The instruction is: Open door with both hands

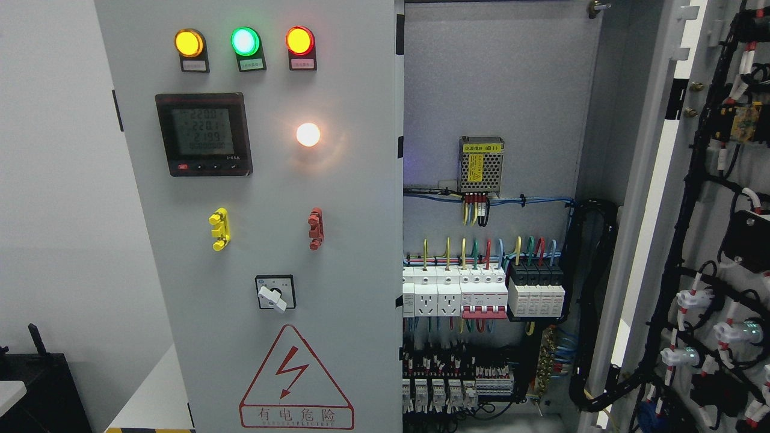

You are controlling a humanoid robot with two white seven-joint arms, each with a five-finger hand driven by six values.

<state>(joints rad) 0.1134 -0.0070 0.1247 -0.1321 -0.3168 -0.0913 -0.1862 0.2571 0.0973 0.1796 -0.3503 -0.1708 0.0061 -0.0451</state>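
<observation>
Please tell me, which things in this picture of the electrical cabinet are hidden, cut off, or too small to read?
- Both robot hands: not in the head view at all.
- Small labels under the three indicator lights: print too small to read.
- Open right door: cut off by the right edge; its wiring runs out of frame.
- Left part of the cabinet interior: hidden behind the closed left door.
- Wires under the lowest terminals: dark, partly cut by the bottom edge.
</observation>
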